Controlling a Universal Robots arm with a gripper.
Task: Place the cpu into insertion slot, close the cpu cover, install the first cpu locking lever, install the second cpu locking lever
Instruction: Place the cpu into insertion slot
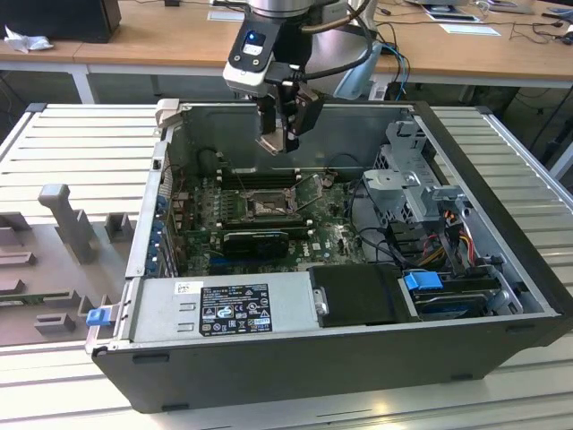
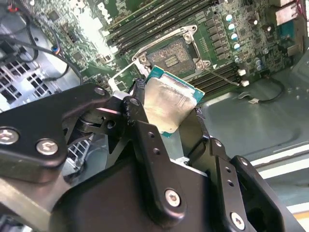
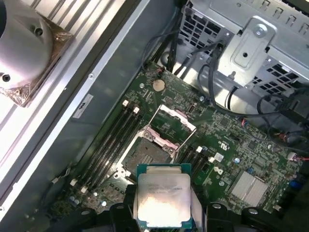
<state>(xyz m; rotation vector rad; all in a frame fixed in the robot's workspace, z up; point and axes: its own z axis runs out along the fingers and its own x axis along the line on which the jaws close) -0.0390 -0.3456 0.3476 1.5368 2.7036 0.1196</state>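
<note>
My gripper hangs above the open computer case, shut on the cpu. In both wrist views the cpu shows its silver metal top and green edge, pinched between the black fingers. Below it lies the insertion slot, uncovered, with its dark contact field showing. The cpu cover stands swung up off the slot, hinged at one side. The cpu is well clear of the slot, not touching the board.
Long black memory slots run beside the socket. A metal drive cage with cables fills the case at the exterior view's right. The power supply sits along the near wall. A grey fixture stands on the table outside the case.
</note>
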